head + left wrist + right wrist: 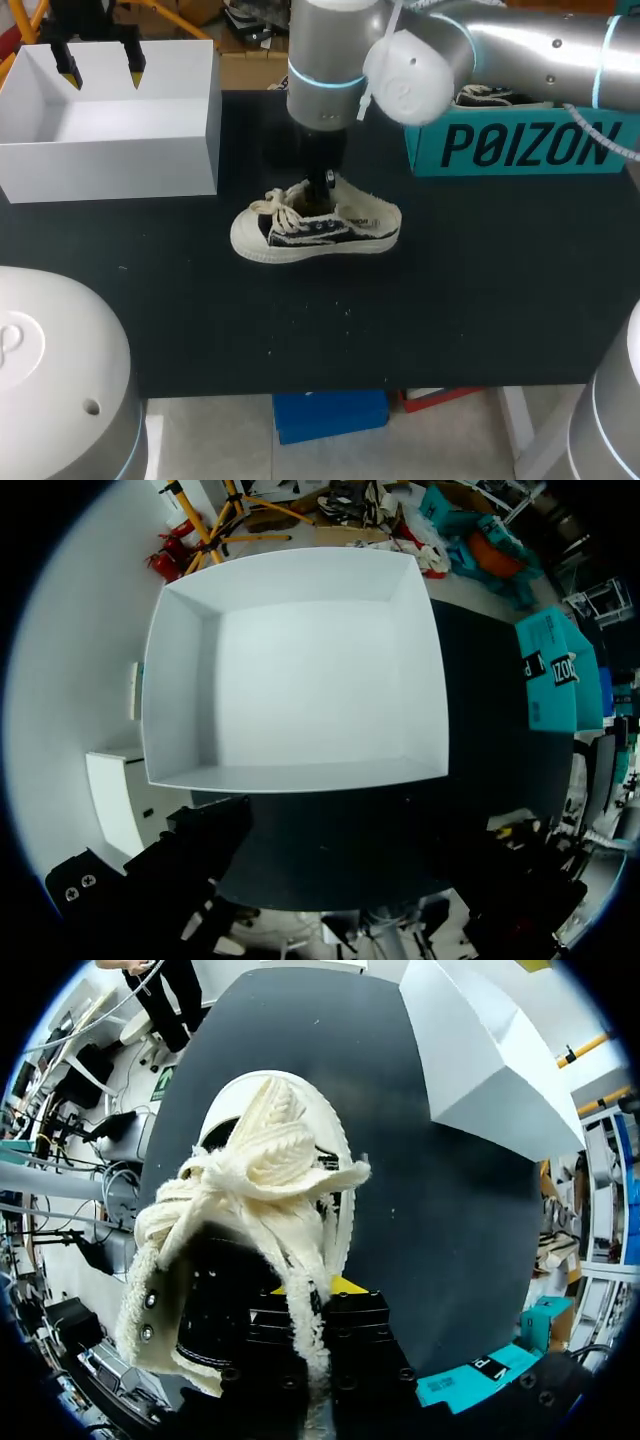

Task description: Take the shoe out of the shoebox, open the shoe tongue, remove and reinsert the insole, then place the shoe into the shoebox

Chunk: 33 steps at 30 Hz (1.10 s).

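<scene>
— Black table (pixel 480 300), matte, under everything. Starting with the left gripper (pixel 101 72)?
— Spread wide, yellow fingertips (pixel 68 76) pointing down, grasping nothing. Hangs over the open white shoebox (pixel 110 150).
— And that shoebox, seen from the left wrist?
— White floor and four white walls, looked straight down into. Sits at the table's far left.
— On to the right gripper (pixel 318 1288).
— Down inside the mouth of the shoe (pixel 315 228). Clenched, partly masked by the cream tongue (pixel 280 1155) and the frayed collar. Only a sliver of yellow showing behind a fringed strip.
— Whereabouts of the shoe?
— Out of the shoebox, held just above mid-table by the right gripper, toe toward the left of the head view, heel toward the right. Cream canvas, black side panel, laces (pixel 270 205) bunched loosely over the front.
— Further out?
— Right arm (pixel 520 50) coming in from the right, big joint bent above the shoe. Teal box (pixel 520 150) on the table's far right, well apart from the white one, shoe held between the two and nearer the front.
</scene>
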{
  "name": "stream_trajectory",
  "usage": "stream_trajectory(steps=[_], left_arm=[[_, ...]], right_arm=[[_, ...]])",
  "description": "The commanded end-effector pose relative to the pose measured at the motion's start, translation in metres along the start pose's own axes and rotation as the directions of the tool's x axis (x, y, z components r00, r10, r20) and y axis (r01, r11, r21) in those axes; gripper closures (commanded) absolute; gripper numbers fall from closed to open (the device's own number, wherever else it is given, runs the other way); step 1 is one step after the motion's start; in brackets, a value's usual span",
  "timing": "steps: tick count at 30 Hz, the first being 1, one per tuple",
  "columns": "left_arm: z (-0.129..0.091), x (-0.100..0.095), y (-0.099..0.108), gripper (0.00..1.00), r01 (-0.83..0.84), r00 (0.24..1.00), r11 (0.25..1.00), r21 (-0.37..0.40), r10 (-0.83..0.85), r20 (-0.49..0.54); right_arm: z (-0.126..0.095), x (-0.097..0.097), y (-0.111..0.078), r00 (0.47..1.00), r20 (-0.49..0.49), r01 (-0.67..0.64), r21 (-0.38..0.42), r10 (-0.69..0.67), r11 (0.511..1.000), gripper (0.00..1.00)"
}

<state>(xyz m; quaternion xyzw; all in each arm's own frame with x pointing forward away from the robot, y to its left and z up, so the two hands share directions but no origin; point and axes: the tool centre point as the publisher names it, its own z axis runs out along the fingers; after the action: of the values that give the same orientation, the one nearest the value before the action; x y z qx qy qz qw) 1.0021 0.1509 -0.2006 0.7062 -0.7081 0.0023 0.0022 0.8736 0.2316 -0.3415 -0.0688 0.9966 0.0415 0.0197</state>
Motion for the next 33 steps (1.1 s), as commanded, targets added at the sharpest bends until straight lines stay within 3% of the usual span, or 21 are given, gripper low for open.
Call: stream_trajectory(steps=[1,10,18,19,20,28,33], left_arm=[[0.000,0.001,0.001,0.00,0.002,1.000,1.000,-0.002,-0.002,0.004],[0.000,0.001,0.001,0.00,0.002,1.000,1.000,-0.002,-0.002,0.004],[0.000,0.001,0.001,0.00,0.002,1.000,1.000,-0.002,-0.002,0.004],[0.000,0.001,0.001,0.00,0.002,1.000,1.000,-0.002,-0.002,0.004],[0.000,0.001,0.001,0.00,0.002,1.000,1.000,-0.002,-0.002,0.004],[0.000,0.001,0.001,0.00,0.002,1.000,1.000,-0.002,-0.002,0.004],[0.000,0.001,0.001,0.00,0.002,1.000,1.000,-0.002,-0.002,0.004]], right_arm=[[0.028,-0.001,0.013,1.000,-0.014,-0.004,-0.014,0.004,1.000,1.00],[0.056,0.003,0.016,0.999,-0.041,0.004,-0.008,-0.004,1.000,1.00],[0.065,0.000,0.009,0.999,-0.044,-0.028,0.010,0.028,1.000,0.99],[0.064,-0.001,0.008,0.999,-0.042,-0.031,0.009,0.031,0.999,0.57],[0.062,-0.002,0.008,0.999,-0.043,-0.031,0.010,0.031,0.999,0.00],[0.017,0.004,0.007,0.998,-0.057,-0.028,0.035,0.030,0.999,0.00],[-0.015,0.010,0.004,0.998,-0.060,-0.028,-0.009,0.028,1.000,0.00]])
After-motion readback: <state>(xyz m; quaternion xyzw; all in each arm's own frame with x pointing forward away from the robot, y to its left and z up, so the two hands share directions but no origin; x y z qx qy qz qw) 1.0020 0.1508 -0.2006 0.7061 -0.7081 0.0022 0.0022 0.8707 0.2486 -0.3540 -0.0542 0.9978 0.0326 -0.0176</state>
